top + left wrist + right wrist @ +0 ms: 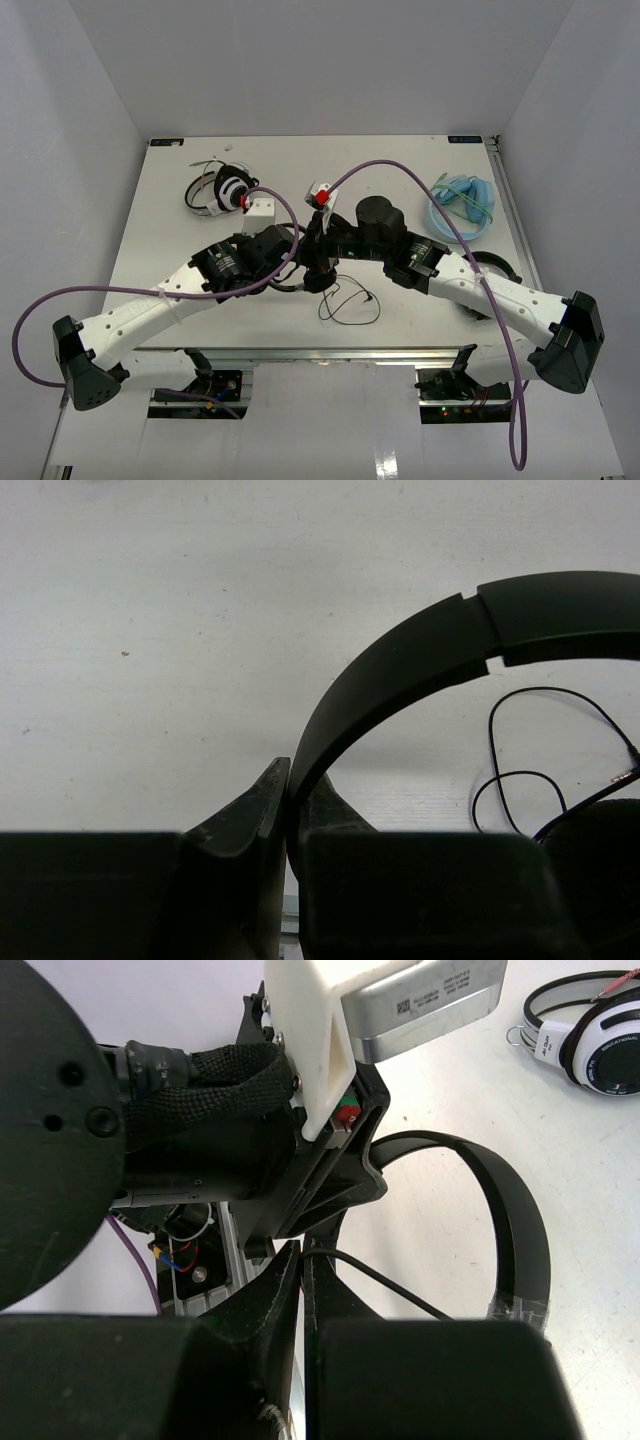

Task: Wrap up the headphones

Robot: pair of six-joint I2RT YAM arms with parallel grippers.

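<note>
Your left tool point(289, 780) is nearly closed, and its two fingers pinch the thin black headband point(390, 675) of the black over-ear headphones point(560, 610). The band comes up from between the fingers and arches away to that tool's right, over the white counter point(150, 630).

Your right tool point(302, 1260) is clamped tight as well. It has the long thin black cable point(548, 689) nipped between its fingertips, and the cable leaves the fingers and runs off to that tool's right. Directly ahead of the right tool, and very near it, is the left arm's wrist with its white camera mount point(305, 1030). The headband curves round just to the right of that wrist.

From above, you can see the two tools meeting close together near the middle of the counter, with the headphones between them. The slack of the cable lies in loose loops on the counter on the near side of both tools, toward the arm bases. Its plug end point(625, 775) rests free on the surface.

A pair of white-and-black headphones with a green cable point(600, 1045) lies beyond the left tool, well apart from both tools.
</note>
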